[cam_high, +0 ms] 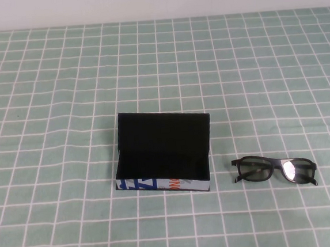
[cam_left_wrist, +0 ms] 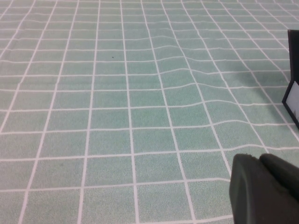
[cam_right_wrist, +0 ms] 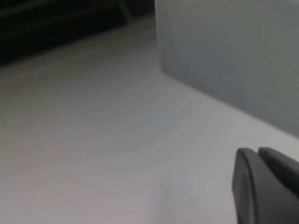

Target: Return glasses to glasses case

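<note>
The black glasses case (cam_high: 162,155) stands open near the middle of the table, lid upright at the back, its white front side with blue and orange print facing me. Its edge shows in the left wrist view (cam_left_wrist: 293,88). The black thick-rimmed glasses (cam_high: 275,170) lie on the cloth just right of the case, lenses facing me. Neither arm shows in the high view. My left gripper (cam_left_wrist: 259,161) hangs low over bare cloth left of the case, fingers together and empty. My right gripper (cam_right_wrist: 257,154) is off the table raised high and tipped up toward a pale surface, fingers together and empty.
A green cloth with a white grid (cam_high: 65,109) covers the table, ending at a pale wall at the back. The cloth is slightly rippled in the left wrist view (cam_left_wrist: 187,84). A grey-white box-like surface (cam_right_wrist: 233,56) stands near my right gripper.
</note>
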